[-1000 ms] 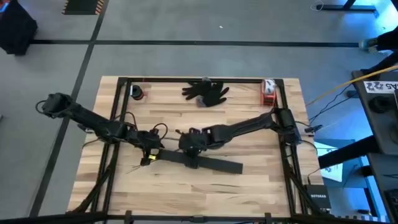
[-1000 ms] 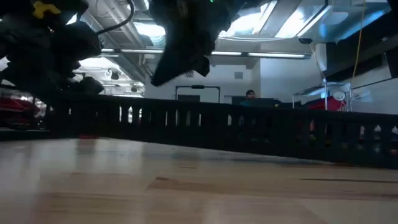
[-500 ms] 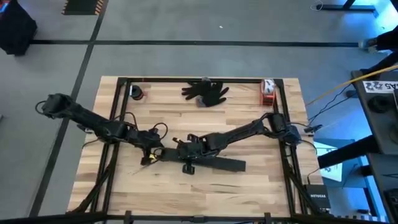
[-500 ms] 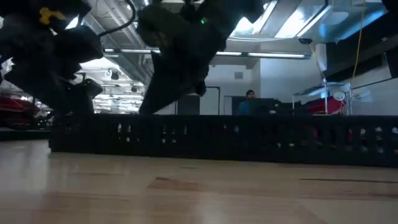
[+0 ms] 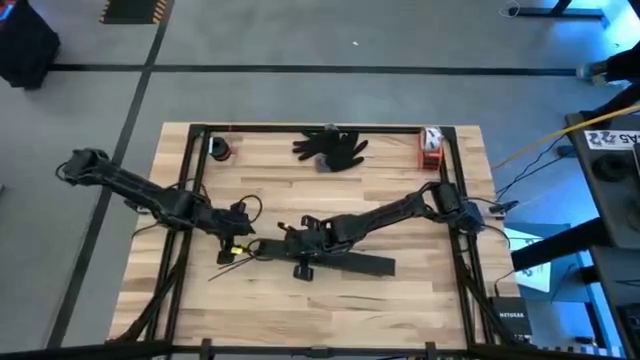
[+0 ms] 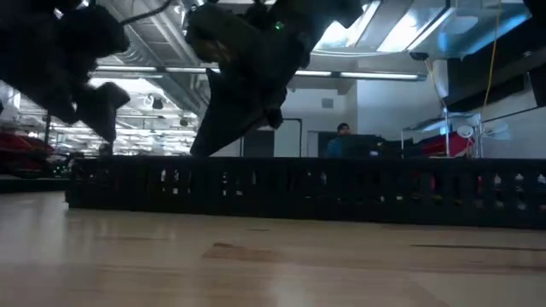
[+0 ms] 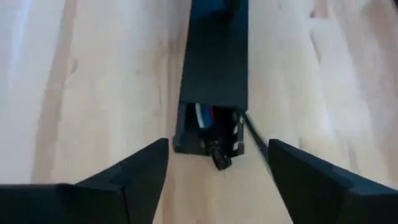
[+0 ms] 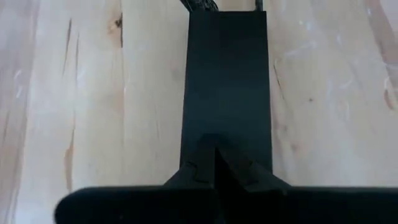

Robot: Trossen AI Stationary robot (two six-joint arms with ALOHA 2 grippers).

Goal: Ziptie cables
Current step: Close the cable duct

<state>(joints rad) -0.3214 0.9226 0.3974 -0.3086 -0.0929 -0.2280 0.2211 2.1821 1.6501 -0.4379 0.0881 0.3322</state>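
We see a long flat black plastic channel (image 5: 335,262) lying on the pale butcher-block wooden table (image 5: 400,170), and the thin coloured cables (image 7: 208,116) sit inside its open end, where red, blue and white strands show in the left wrist view, with a thin dark strand trailing out beside the channel's mouth. Our right gripper (image 8: 216,163) is down on the channel's flat top near the end where the cables emerge, its fingers brought together with no gap between them and nothing gripped; we judge it is there to pin the channel so it will not slide. Our left gripper (image 7: 217,168) hangs just off that open end, its two dark fingers spread wide on either side of the mouth and holding nothing, which looks to us like a line-up for taking the cable ends. A thin dark strand (image 5: 222,270) lies on the wood just by the left gripper in the high view; whether it is a tie or a wire we cannot tell. A black glove (image 5: 333,147) lies well apart at the table's far edge, out of the way.
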